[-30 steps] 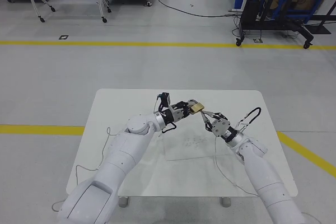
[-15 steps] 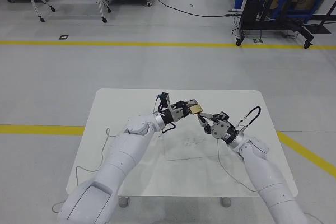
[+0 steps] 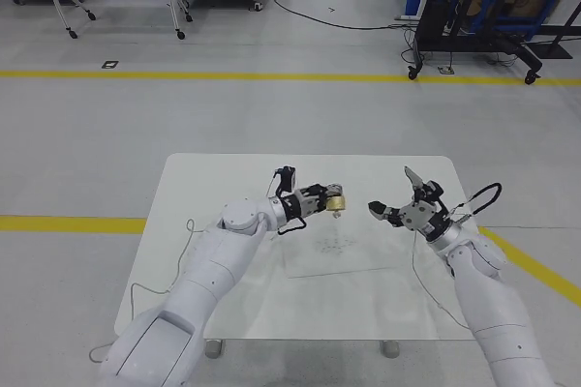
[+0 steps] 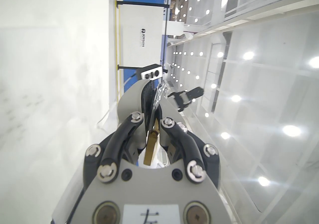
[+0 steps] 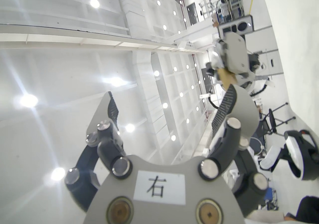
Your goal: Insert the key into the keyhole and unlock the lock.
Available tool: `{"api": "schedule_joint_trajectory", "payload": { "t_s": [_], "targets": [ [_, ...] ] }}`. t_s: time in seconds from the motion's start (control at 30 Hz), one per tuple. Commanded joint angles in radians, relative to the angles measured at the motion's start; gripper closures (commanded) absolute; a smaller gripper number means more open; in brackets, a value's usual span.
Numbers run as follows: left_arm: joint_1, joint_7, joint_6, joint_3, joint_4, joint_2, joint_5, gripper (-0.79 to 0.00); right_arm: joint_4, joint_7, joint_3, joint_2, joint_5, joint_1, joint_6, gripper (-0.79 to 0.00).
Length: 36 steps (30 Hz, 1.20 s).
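1. My left tool (image 3: 325, 198) is clenched on the brass padlock (image 3: 337, 201), held above the bench (image 3: 213, 193) near its centre.
2. My right tool (image 3: 392, 193), released and empty, hangs nearer the right edge, apart from the padlock.

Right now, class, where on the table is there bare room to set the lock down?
Bare: the far left corner of the table, beyond the left arm, and the near edge between both arms. Crowded: the middle, where the left fingers clamp the lock, with the open right fingers close beside.
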<state>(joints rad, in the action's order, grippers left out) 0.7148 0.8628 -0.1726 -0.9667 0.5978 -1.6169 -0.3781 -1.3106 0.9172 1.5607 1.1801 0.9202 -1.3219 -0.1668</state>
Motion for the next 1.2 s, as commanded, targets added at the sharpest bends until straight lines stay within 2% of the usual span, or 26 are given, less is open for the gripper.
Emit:
{"api": "schedule_joint_trajectory", "payload": {
  "t_s": [0.0,0.13,0.33,0.5,0.77,0.8,0.93,1.0,1.17],
  "targets": [
    [-0.01,0.007,0.029,0.035,-0.008,-0.002,0.079,0.0,-0.04,-0.014,0.053,-0.011,-0.022,-0.024,-0.01,-0.785],
    [-0.022,0.001,0.085,0.102,-0.031,-0.009,0.212,0.0,-0.046,-0.018,0.062,-0.012,-0.026,-0.027,-0.008,-0.785],
    [-0.025,-0.1,0.205,0.14,-0.074,-0.023,0.282,0.0,-0.046,-0.018,0.062,-0.012,-0.026,-0.027,-0.008,-0.785],
    [-0.028,-0.104,0.245,0.154,-0.087,-0.032,0.3,0.0,-0.046,-0.018,0.062,-0.012,-0.026,-0.027,-0.008,-0.785],
    [-0.034,-0.085,0.257,0.161,-0.094,-0.041,0.306,-0.003,-0.046,-0.018,0.062,-0.012,-0.026,-0.027,-0.008,-0.785],
    [-0.034,-0.083,0.259,0.161,-0.095,-0.042,0.305,-0.037,-0.046,-0.018,0.062,-0.012,-0.026,-0.027,-0.008,-0.785],
    [-0.042,-0.043,0.3,0.161,-0.103,-0.045,0.296,-0.256,-0.046,-0.018,0.062,-0.012,-0.026,-0.027,-0.008,-0.785],
    [-0.045,-0.028,0.315,0.161,-0.106,-0.045,0.296,-0.323,-0.046,-0.018,0.062,-0.012,-0.026,-0.027,-0.008,-0.785],
    [-0.052,-0.006,0.309,0.124,-0.096,-0.042,0.237,-0.416,-0.046,-0.018,0.062,-0.012,-0.026,-0.027,-0.008,-0.785]
  ]
}}
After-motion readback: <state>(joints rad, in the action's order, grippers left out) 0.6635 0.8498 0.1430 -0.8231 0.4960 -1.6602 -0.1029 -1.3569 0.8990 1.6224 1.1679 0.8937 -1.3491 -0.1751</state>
